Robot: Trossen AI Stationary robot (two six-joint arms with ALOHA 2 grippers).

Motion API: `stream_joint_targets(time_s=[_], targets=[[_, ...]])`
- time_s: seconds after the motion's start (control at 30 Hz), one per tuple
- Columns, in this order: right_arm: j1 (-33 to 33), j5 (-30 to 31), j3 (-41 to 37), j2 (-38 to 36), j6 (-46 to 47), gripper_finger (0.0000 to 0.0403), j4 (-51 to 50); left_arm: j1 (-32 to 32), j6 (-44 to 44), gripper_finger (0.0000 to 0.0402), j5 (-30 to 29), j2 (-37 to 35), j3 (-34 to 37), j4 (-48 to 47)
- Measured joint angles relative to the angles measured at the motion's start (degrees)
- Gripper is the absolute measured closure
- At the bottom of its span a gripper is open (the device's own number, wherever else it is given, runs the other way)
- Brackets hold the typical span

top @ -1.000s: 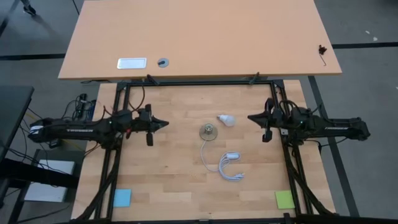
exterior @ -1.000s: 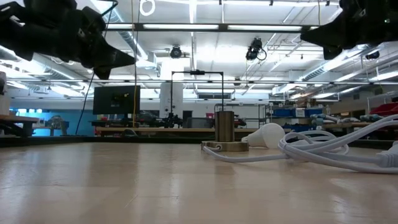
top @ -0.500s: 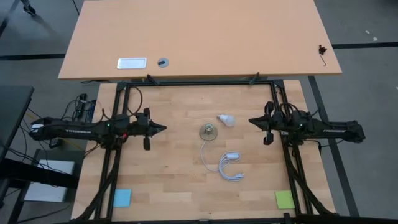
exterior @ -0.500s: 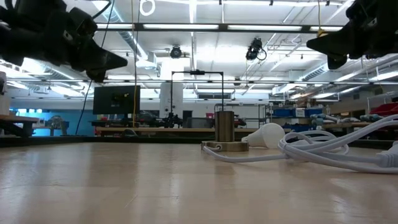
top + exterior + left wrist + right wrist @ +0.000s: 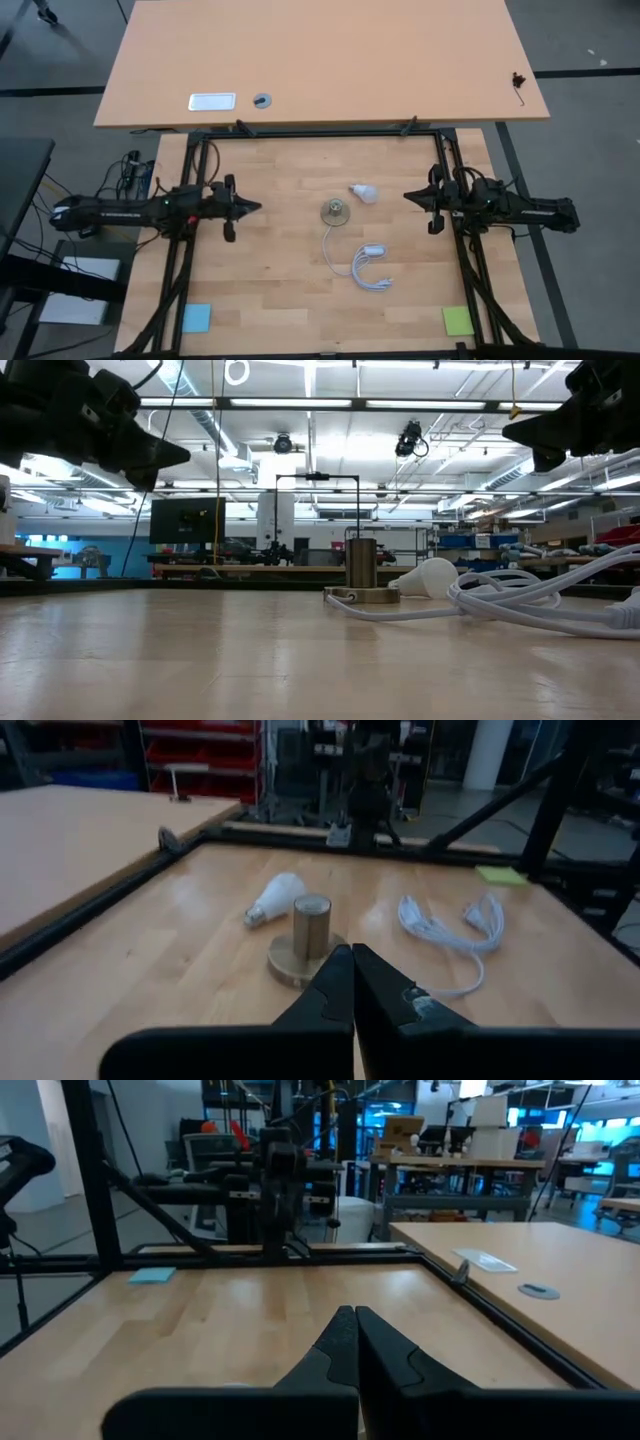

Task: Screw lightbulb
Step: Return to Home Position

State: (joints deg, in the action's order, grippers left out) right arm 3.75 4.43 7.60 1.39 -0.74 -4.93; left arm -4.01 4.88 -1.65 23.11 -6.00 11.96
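Left gripper (image 5: 255, 207) and right gripper (image 5: 409, 196) were both clenched on nothing, well apart from the work (probably homing). Lightbulb (image 5: 364, 193) lay loose on its side on the table (image 5: 280, 285), just beside the golden socket (image 5: 335, 211), not screwed in. White cable (image 5: 368, 268) lay coiled nearby.

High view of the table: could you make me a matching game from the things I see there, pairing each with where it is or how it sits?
Things:
1. lightbulb
2. golden socket
3. white cord
4. left gripper

States:
A. upright at mid-table, nothing screwed in
B. shut, empty, in the air over the table's left side
C. lying on its side close beside the golden socket
D. bundled in loops, flat on the wood

Pairs: 1-C, 2-A, 3-D, 4-B.
The right gripper, also shut, hangs over the right side.
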Motion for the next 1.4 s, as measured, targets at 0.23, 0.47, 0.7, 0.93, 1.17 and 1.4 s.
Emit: stream_joint_targets(time_s=[0.23,0.47,0.7,0.93,1.17,1.4], targets=[[0.00,-0.02,-1.43,-0.07,1.31,0.0400,0.49,0.00,-1.05,0.0401,0.35,-6.78,2.49,-1.72],[0.00,-2.38,-7.23,0.07,1.95,0.0401,9.20,0.02,-1.61,0.0401,2.91,-12.75,5.16,-0.79],[-2.02,-2.34,-7.23,-1.09,0.10,0.0402,10.43,0.02,-3.04,0.0401,2.89,-21.29,5.16,-9.38],[-5.76,4.11,-7.23,-1.18,-1.29,0.0402,8.05,0.02,-3.56,0.0401,0.57,-23.12,3.79,-14.31],[-6.38,7.13,-7.23,-0.99,-2.17,0.0402,7.73,0.00,-1.98,0.0401,-4.10,-23.06,4.62,-12.91],[-5.88,4.47,-7.23,-0.29,-1.97,0.0399,7.49,0.02,1.35,0.0401,-3.60,-23.02,5.49,-10.78]])
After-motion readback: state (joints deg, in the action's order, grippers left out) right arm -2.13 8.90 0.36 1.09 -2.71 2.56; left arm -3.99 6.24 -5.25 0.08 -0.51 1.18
